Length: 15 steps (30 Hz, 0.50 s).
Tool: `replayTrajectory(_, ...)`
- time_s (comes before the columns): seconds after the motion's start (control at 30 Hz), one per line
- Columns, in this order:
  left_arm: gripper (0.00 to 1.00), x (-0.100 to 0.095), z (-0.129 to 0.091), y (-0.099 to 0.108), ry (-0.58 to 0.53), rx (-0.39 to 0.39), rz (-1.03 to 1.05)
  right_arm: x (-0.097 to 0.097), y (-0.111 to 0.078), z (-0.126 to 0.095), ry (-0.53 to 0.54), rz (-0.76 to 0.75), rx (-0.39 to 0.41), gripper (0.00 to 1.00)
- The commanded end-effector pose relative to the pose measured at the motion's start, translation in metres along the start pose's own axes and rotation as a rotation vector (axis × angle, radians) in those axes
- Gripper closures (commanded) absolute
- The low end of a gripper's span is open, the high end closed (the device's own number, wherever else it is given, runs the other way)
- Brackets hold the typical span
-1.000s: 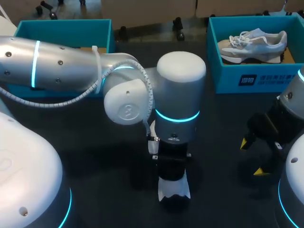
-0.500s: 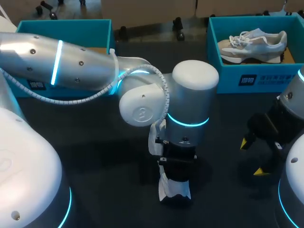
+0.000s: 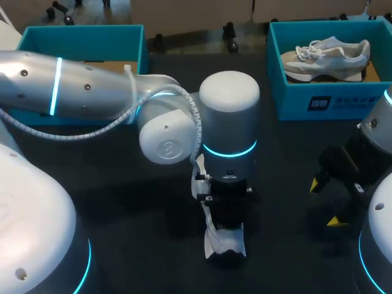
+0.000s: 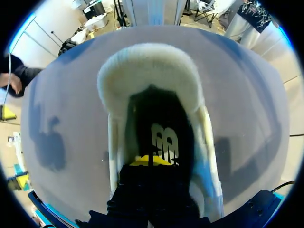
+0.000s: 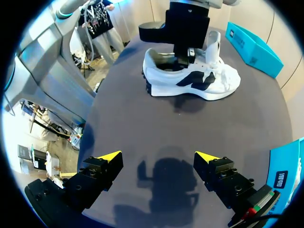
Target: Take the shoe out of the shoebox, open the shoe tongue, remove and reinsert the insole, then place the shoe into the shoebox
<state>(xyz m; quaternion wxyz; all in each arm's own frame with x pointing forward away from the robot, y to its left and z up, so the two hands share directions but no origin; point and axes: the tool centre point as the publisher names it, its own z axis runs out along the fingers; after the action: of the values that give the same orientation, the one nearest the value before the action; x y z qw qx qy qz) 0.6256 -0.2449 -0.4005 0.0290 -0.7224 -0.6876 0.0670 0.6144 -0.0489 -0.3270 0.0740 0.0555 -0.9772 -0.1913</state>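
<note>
Shoe (image 5: pixel 190 80) stands upright on the table (image 5: pixel 156 123), white with dark side panels, well apart from the teal shoebox (image 3: pixel 294 101), which holds a second shoe (image 3: pixel 324 55). Left gripper (image 4: pixel 151 160) reaches down into the shoe opening, yellow tips together over the dark insole (image 4: pixel 164 137); a grip on it cannot be confirmed. Right gripper (image 5: pixel 156 159) hovers near the shoe, fingers spread apart, holding nothing.

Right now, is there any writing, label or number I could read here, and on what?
Shoebox front: a dark label with white print, too small to read.
Insole: a pale logo, no legible words.
Left arm joint: a round embossed mark, too faint to read.
Nothing else legible.
</note>
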Motion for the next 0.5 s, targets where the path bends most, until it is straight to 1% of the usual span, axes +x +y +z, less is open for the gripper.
replayTrajectory(0.03, 1.00, 0.008, -0.010, -0.015, 0.007, 0.025, 0.025, 0.001, 0.000, 0.001, -0.003, -0.001, 0.001, 0.00)
replayTrajectory(0.1, 1.00, 0.010, -0.010, -0.024, 0.044, 0.036, 0.049, 0.001, 0.000, 0.001, -0.003, -0.001, 0.001, 0.00)
replayTrajectory(0.23, 1.00, 0.014, -0.005, -0.033, 0.114, 0.009, 0.087, 0.001, 0.000, 0.001, -0.003, -0.001, 0.001, 0.00)
replayTrajectory(0.33, 1.00, 0.015, 0.008, -0.031, 0.156, 0.001, 0.085, 0.001, 0.000, 0.001, -0.003, -0.001, 0.001, 0.00)
replayTrajectory(0.5, 1.00, 0.018, 0.028, -0.025, 0.162, 0.014, 0.052, 0.001, 0.000, 0.001, -0.003, -0.001, 0.001, 0.00)
